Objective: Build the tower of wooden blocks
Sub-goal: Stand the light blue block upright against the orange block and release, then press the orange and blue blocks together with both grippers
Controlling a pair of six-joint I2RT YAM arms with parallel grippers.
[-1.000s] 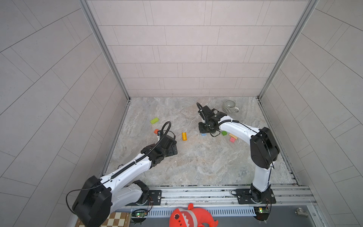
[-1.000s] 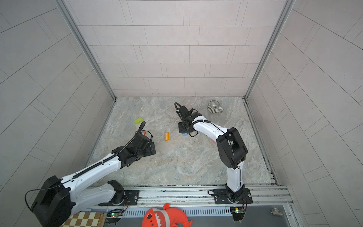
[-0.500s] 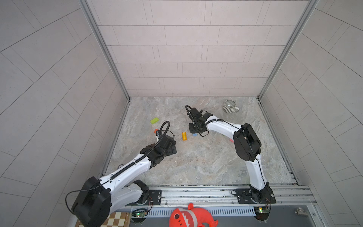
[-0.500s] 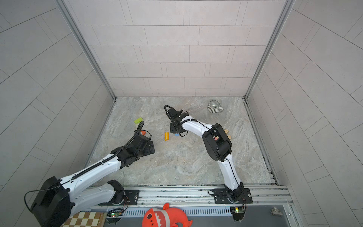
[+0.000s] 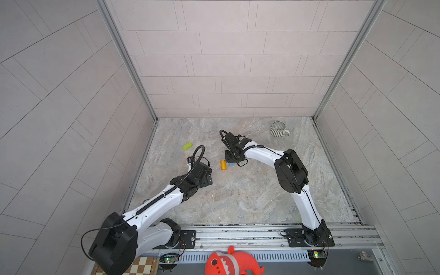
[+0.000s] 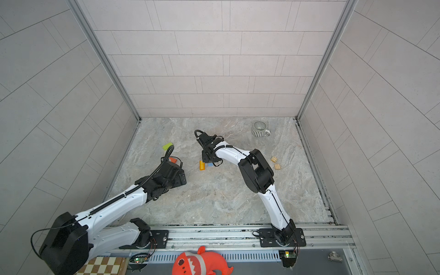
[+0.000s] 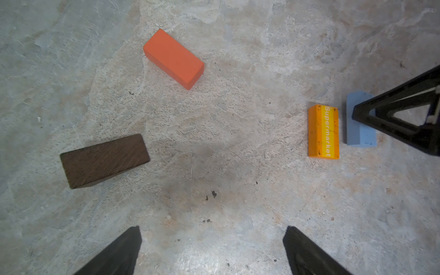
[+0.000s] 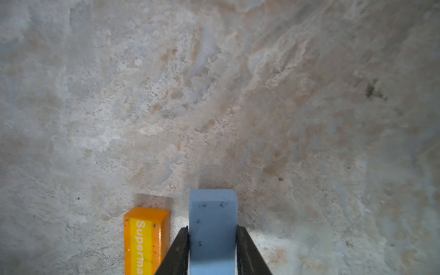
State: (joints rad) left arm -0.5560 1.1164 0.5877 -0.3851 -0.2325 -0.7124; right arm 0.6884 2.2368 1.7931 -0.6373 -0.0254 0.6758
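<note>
While every block in sight lies single on the floor (image 5: 238, 202), none upon another, the right gripper (image 8: 212, 229) stands low over the blue block (image 8: 213, 212) with its fingers (image 8: 176, 252) close against two opposite sides. The margin is too fine to judge, so I cannot tell whether the jaws press the block or merely flank it. The blue block rests on the floor, parallel to the lettered block (image 8: 145, 238), which reads "Supermarket", with a thin strip of floor between them. In both top views this pair lies near the middle of the floor, the lettered block (image 5: 223, 165) to the left of the blue one (image 5: 231, 164), under the right arm's wrist. The left gripper (image 7: 212, 229) hangs above bare floor with its jaws spread wide and nothing between them. Its wrist view shows the brown block (image 7: 104, 160) and the orange block (image 7: 173, 58) lying flat, apart from each other and well apart from the pair. The green block (image 5: 187, 146) lies farther back, toward the left wall. In a top view two tan blocks (image 6: 273, 159) lie near each other on the right side. The mug (image 5: 278, 129) stands by the back right corner. A red toy (image 5: 232, 263) lies outside the floor at the front rail.
</note>
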